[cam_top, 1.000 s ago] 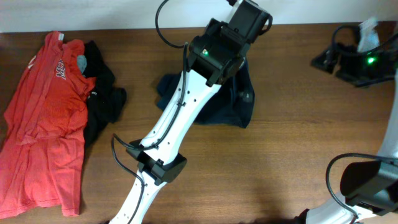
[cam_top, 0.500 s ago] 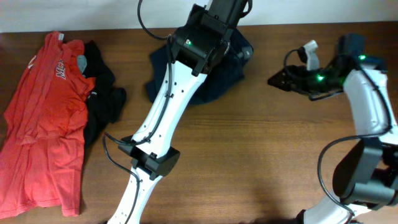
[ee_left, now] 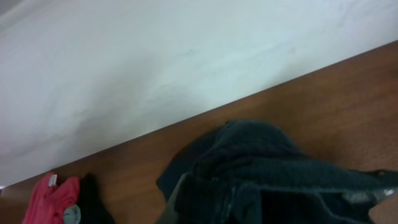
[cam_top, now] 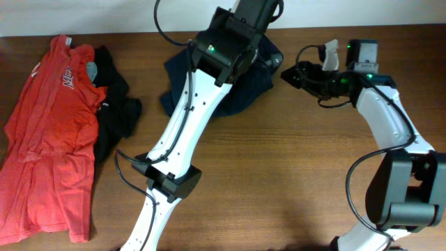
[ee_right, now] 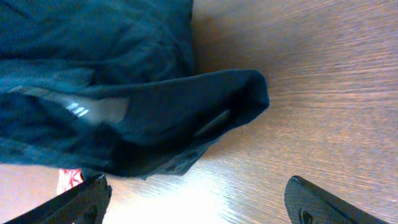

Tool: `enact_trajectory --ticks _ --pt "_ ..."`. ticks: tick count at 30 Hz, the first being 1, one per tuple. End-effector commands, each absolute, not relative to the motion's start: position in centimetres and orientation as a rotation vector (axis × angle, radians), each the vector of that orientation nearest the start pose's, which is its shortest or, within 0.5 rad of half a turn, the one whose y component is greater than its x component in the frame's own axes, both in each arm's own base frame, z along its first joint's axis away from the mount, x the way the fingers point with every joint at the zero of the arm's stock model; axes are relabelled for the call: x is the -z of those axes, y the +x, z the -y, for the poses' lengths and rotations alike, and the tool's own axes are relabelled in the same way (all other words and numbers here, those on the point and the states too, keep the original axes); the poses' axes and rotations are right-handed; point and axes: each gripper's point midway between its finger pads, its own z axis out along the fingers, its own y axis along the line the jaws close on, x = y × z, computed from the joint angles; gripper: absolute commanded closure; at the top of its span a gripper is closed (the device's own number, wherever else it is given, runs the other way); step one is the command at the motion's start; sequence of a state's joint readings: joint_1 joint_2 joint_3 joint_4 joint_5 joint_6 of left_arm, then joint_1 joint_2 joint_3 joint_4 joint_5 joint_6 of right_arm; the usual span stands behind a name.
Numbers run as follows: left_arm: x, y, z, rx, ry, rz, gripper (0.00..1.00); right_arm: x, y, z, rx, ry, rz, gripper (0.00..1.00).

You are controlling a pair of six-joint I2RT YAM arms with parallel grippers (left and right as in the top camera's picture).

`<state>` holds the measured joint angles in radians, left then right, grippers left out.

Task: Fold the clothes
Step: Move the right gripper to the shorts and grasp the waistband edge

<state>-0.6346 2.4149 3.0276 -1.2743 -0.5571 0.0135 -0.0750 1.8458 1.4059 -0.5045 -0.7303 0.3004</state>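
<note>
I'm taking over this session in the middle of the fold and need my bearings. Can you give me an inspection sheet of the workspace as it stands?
Surface: wooden table, no spills seen.
Job's things: navy garment bunched near the far edge, partly under the left arm. Red shirt spread out at the left. Black garment crumpled against the red shirt's right side.
Clutter: nothing seen.
Grippers: right gripper open at the navy garment's right edge, holding nothing. Left gripper is closed.
Cables: black cable loops on both arms, none seen snagged.
Surroundings: white wall behind the table's far edge.
</note>
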Motion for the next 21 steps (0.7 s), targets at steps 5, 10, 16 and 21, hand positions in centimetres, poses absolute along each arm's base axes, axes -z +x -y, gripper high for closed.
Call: enact_trajectory --ticks 5,10,16,21 --pt "-42.6 46.8 23.0 -0.193 0.299 -1.971 0.99 -14.7 46.8 -10.0 -0.915 0.165 -2.463 0.06" --pt "-44.2 45.6 22.3 -0.182 0.295 -1.951 0.99 -15.4 47.3 -10.9 -0.946 0.159 -2.43 0.06" --pt "-44.5 45.4 22.2 -0.178 0.294 -1.947 0.99 -15.5 45.8 -15.0 -1.025 0.058 -2.46 0.06" --pt "-44.5 45.4 22.2 -0.178 0.294 -1.946 0.99 -15.3 44.6 -18.4 -1.037 -0.029 -2.487 0.06"
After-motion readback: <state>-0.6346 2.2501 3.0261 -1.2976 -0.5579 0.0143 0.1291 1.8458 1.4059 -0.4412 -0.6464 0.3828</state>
